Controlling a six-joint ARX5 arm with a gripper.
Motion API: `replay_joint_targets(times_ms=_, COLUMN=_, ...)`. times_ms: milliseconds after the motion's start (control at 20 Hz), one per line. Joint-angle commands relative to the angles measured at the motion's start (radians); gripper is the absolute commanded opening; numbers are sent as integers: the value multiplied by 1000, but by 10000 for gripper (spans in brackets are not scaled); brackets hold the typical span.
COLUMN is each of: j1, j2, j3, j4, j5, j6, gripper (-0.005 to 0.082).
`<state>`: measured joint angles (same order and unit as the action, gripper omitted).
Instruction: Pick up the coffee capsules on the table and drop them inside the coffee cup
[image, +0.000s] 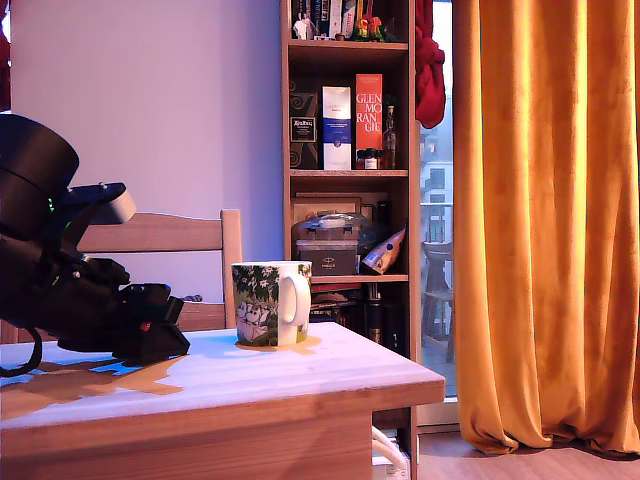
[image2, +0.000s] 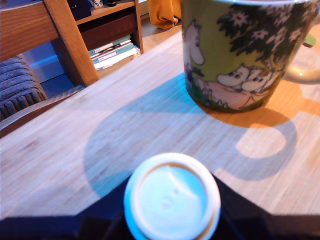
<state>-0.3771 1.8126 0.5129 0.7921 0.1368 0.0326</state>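
Note:
The coffee capsule (image2: 172, 196) shows in the wrist view as a round pale-blue lid with a white rim, close to the camera. It sits between the dark fingers (image2: 100, 217) of my gripper (image2: 172, 205), which press against both its sides. The white coffee cup (image2: 240, 55) with green foliage and pale figures stands upright just beyond it on the table (image2: 75, 150). In the exterior view my black gripper (image: 150, 335) is low over the table (image: 300, 375), to the left of the cup (image: 272, 303), whose handle points to that view's right. The capsule is hidden there.
A wooden slat-back chair (image: 160, 235) stands behind the table, its leg and cushion (image2: 65, 40) near the far edge. A bookshelf (image: 345, 150) with boxes and bottles is behind the cup. An orange curtain (image: 545, 220) hangs at the exterior view's right.

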Motion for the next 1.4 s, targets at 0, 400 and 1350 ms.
replay_joint_targets(times_ms=0, j1=0, j2=4, j3=-32, j4=-36, j5=6, j6=-2, gripper=146)
replay_joint_targets(times_ms=400, j1=0, j2=-249, j3=-31, j4=1, j5=13, j6=-7, gripper=146)
replay_joint_targets(times_ms=1350, j1=-88, j2=-121, j3=549, j4=-586, j5=128, j6=-32, gripper=147)
